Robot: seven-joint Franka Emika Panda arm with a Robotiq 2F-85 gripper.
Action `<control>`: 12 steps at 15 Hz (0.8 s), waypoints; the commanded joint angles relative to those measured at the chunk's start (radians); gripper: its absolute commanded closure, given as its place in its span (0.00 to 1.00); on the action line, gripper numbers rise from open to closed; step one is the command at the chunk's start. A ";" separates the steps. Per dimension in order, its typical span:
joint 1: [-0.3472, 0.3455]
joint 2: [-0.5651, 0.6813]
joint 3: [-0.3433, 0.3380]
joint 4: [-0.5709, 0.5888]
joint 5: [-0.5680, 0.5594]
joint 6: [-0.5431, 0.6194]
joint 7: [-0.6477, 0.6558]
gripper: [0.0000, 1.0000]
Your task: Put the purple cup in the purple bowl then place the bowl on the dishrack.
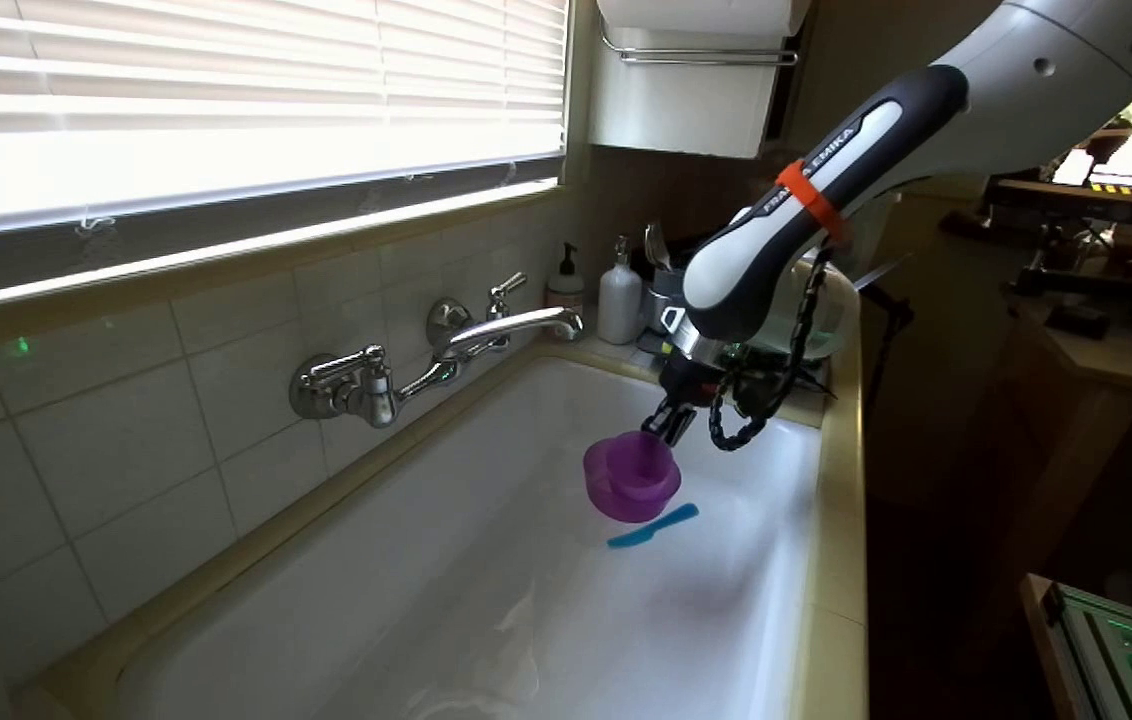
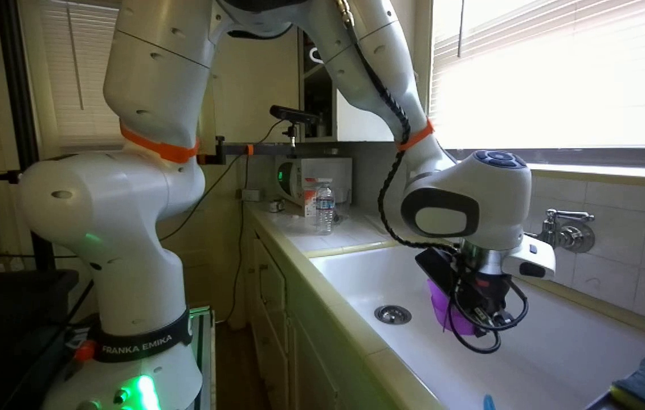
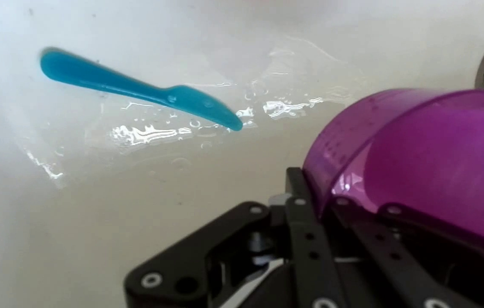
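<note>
- One gripper point(image 3: 320, 197), its jaws closed together on a single purple wall: it pinches the rim of the purple bowl point(image 1: 610, 497).
- One purple bowl, touching the gripper: in the wrist view it is tilted and spreads from between the fingertips to the right edge, part of its outer side showing.
- One purple cup point(image 1: 640, 465), which seems to sit inside the bowl, close to the fingertips; purple against purple, the border between the two is hard to read.
- One blue knife point(image 3: 139, 88), lying flat on the floor of the sink point(image 1: 406, 610) near the bowl, with wet, bare floor between them in the wrist view.
- One drain point(image 2: 392, 314), just beyond the bowl's edge in the wrist view.
- One faucet point(image 1: 516, 324) with two handles point(image 1: 346, 364), fixed to the tiled wall point(image 1: 116, 450) above the sink.
- A white bottle point(image 1: 619, 305) and a black-pumped bottle point(image 1: 565, 290), two in all, upright at the far end of the sink in an exterior view.
- One clear bottle point(image 2: 325, 209), upright on the counter point(image 2: 299, 236) in an exterior view, in front of one white microwave point(image 2: 338, 171).
</note>
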 commanded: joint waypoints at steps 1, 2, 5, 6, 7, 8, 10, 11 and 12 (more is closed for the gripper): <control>0.057 -0.108 -0.069 -0.100 0.050 0.025 0.047 0.99; 0.068 -0.130 -0.091 -0.117 0.049 0.021 0.061 0.99; 0.100 -0.188 -0.158 -0.155 0.039 0.016 0.105 0.99; 0.111 -0.208 -0.181 -0.168 0.036 0.019 0.119 0.99; 0.124 -0.233 -0.205 -0.183 0.026 0.018 0.137 0.99; 0.087 -0.248 -0.181 -0.197 0.005 0.026 0.159 0.99; 0.090 -0.290 -0.199 -0.223 -0.006 0.026 0.191 0.99; 0.090 -0.311 -0.205 -0.233 -0.016 0.026 0.211 0.99; 0.089 -0.326 -0.209 -0.244 -0.020 0.025 0.224 0.99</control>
